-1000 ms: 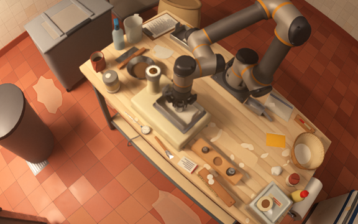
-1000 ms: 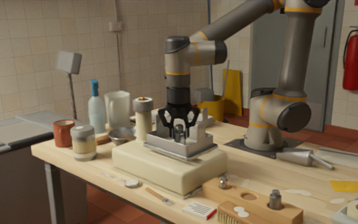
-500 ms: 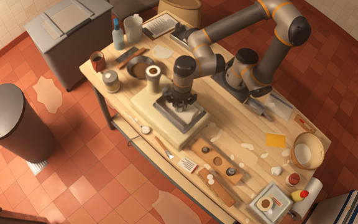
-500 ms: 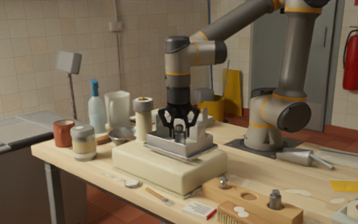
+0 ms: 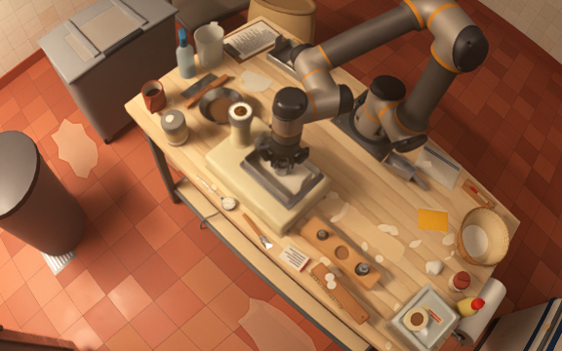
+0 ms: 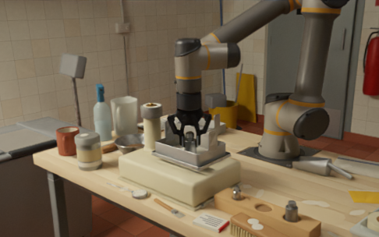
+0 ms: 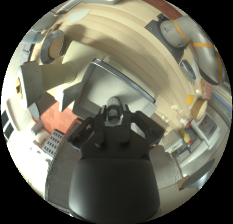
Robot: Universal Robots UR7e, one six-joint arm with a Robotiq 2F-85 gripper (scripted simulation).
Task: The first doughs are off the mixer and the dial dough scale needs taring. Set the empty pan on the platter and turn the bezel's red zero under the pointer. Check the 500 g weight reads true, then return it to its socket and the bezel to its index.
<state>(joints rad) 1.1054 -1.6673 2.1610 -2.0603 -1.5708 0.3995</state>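
The 500 g weight (image 6: 190,141) is partly hidden between my fingers; only its grey knob (image 7: 113,109) shows in the wrist camera. It stands inside the grey steel pan (image 5: 283,178), which sits on the platter of the cream dough scale (image 6: 177,175). The scale's dial column (image 5: 240,122) rises at the far left corner, with its ribbed bezel (image 7: 26,85) on top. The wooden weight block (image 5: 340,252) lies near the table's front edge, its middle socket (image 6: 263,208) empty between two smaller weights. My gripper (image 6: 189,136) reaches straight down into the pan and is closed on the weight.
A metal bowl (image 5: 218,105) sits behind the scale, with a jar (image 5: 174,127), a mug (image 5: 154,95), a bottle and a jug to the left. A scoop (image 6: 318,166) lies by the arm's base. A brush (image 5: 339,291), a basket (image 5: 483,236) and a tray (image 5: 423,317) crowd the right end.
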